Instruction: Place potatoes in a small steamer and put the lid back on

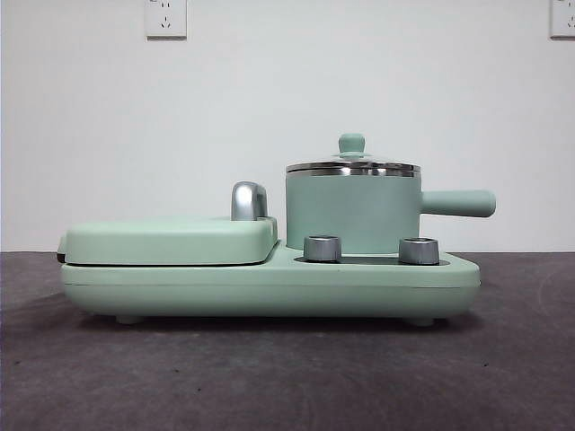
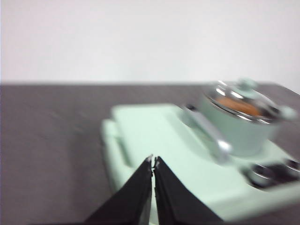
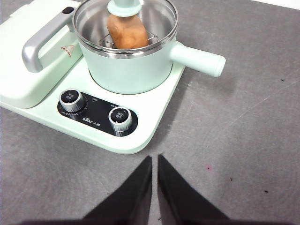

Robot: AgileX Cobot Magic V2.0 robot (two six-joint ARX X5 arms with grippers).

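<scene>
The small steamer (image 1: 352, 214) stands on the right side of a mint-green cooker, its handle (image 1: 458, 203) pointing right. The glass lid (image 1: 352, 165) sits on its rim, knob (image 1: 351, 144) on top. Through the lid I see the orange-brown potato (image 3: 126, 30) resting inside the steamer (image 3: 131, 65); it also shows in the blurred left wrist view as an orange patch (image 2: 236, 105). My right gripper (image 3: 154, 160) is shut and empty above the table in front of the cooker. My left gripper (image 2: 153, 161) is shut and empty in the air in front of the flat griddle cover.
The cooker base (image 1: 269, 283) carries a flat hinged griddle cover (image 1: 171, 241) with a silver handle (image 1: 249, 200) on the left, and two silver dials (image 3: 121, 117) at the front right. Grey tabletop (image 3: 243, 140) lies all around. Neither arm shows in the front view.
</scene>
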